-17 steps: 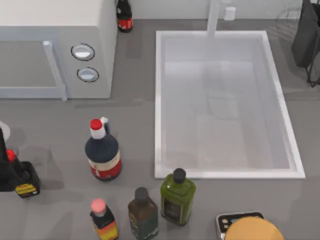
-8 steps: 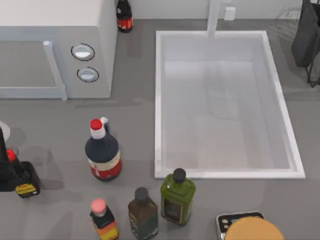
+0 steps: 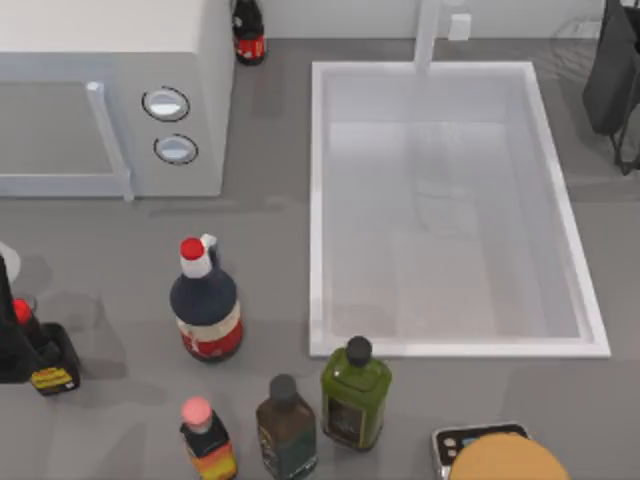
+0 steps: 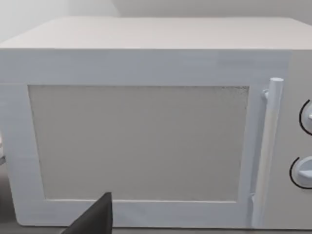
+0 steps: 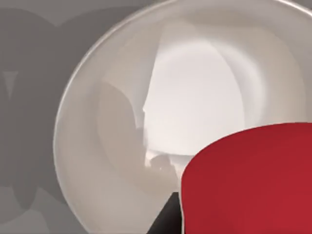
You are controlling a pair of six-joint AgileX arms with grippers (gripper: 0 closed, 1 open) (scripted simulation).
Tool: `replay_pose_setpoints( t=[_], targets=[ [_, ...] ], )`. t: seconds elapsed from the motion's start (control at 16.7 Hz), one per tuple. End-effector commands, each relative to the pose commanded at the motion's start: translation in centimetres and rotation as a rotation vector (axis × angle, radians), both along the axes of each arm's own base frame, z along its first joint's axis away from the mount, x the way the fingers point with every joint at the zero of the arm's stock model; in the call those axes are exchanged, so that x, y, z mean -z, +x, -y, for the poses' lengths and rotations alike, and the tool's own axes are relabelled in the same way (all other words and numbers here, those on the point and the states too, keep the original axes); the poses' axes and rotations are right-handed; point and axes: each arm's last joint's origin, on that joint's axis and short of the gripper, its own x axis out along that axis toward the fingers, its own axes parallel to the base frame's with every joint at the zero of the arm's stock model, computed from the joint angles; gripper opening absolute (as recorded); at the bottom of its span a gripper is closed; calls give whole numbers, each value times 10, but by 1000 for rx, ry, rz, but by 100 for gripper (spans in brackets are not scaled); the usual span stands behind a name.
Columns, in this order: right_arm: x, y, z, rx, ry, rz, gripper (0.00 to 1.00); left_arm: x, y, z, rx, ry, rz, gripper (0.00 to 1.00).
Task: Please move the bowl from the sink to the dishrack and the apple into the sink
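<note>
The apple (image 5: 248, 170), plain bright red, looms large in the right wrist view, raised above a round white dish (image 5: 122, 146). My right gripper (image 5: 229, 214) is shut on it, and one dark finger (image 5: 165, 219) lies against its side. In the top view the dishrack is a dark shape at the far right edge, beside the sink (image 3: 560, 200), whose white basin holds nothing. The bowl is out of view. Thin wires of the dishrack (image 3: 578, 32) show at the back right corner. My left arm (image 3: 8, 345) is parked at the left edge.
A white microwave (image 3: 110, 100) (image 4: 146, 136) stands at the back left. Several bottles (image 3: 205, 310) crowd the front, one green (image 3: 354, 392) right at the sink's front rim. A tan-orange round thing (image 3: 505, 460) and a small device lie at the front right.
Nothing has visibly moved.
</note>
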Motion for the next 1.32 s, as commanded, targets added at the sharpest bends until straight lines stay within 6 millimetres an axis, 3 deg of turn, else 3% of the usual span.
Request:
replay_pose_setpoints(
  t=[0.18, 0.42, 0.6, 0.84, 1.02, 1.32],
  targets=[
    [6, 13, -8, -35, -55, 52, 0, 0, 0, 0, 0, 0, 0, 100],
    [18, 45, -33, -115, -188, 230, 0, 0, 0, 0, 0, 0, 0, 100],
    [26, 73, -66, -172, -287, 446, 0, 0, 0, 0, 0, 0, 0, 100],
    [28, 96, -127, -208, -351, 799, 0, 0, 0, 0, 0, 0, 0, 100],
    [24, 95, -176, -195, -326, 1066, 0, 0, 0, 0, 0, 0, 0, 100],
    [15, 70, -239, -115, -183, 1408, 0, 0, 0, 0, 0, 0, 0, 100]
  ],
)
